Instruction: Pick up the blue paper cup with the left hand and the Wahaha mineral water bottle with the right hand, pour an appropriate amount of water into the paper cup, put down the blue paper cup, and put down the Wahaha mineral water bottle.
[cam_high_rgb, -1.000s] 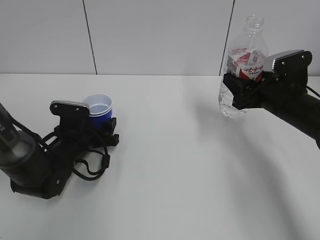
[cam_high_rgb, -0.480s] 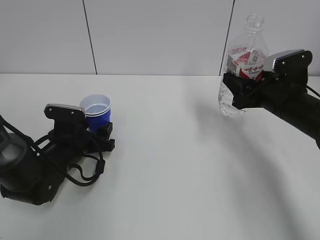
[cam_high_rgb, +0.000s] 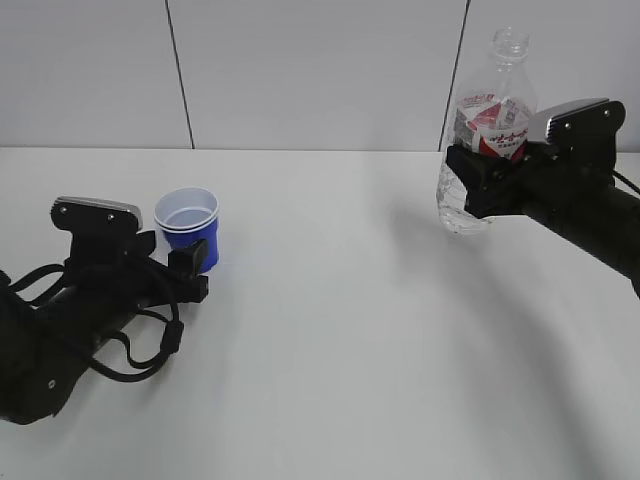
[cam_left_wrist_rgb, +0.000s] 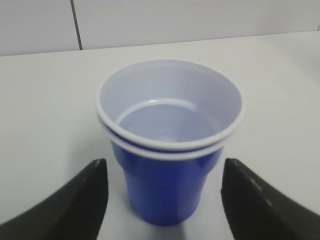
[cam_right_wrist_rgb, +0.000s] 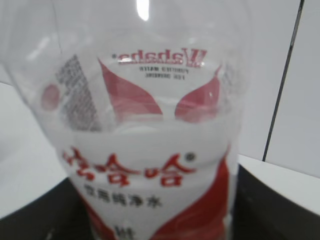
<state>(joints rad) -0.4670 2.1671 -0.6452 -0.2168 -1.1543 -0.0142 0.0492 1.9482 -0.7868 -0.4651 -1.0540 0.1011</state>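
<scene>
Right hand (cam_high_rgb: 470, 185): jaws clamped on the Wahaha mineral water bottle (cam_high_rgb: 488, 125) at its lower body, just under the red-and-white label. Bottle upright, lifted clear of the white table (cam_high_rgb: 340, 330), neck open and uncapped above the hand. In the right wrist view the label (cam_right_wrist_rgb: 150, 165) fills the frame directly ahead of the hand; a water level inside cannot be read there. In the exterior view the clear ribbed base shows below the jaws.

Left hand (cam_high_rgb: 180, 272): low on the table, jaws spread wide and holding nothing. The blue paper cup (cam_high_rgb: 188, 226) stands upright on the table just ahead of the fingertips, apart from both fingers (cam_left_wrist_rgb: 75, 200), which sit to either side of its base in the left wrist view. Cup well to the left of the bottle.

Cup contents: water (cam_left_wrist_rgb: 165, 125), a shallow clear layer over the white bottom, well below the doubled white rim.
</scene>
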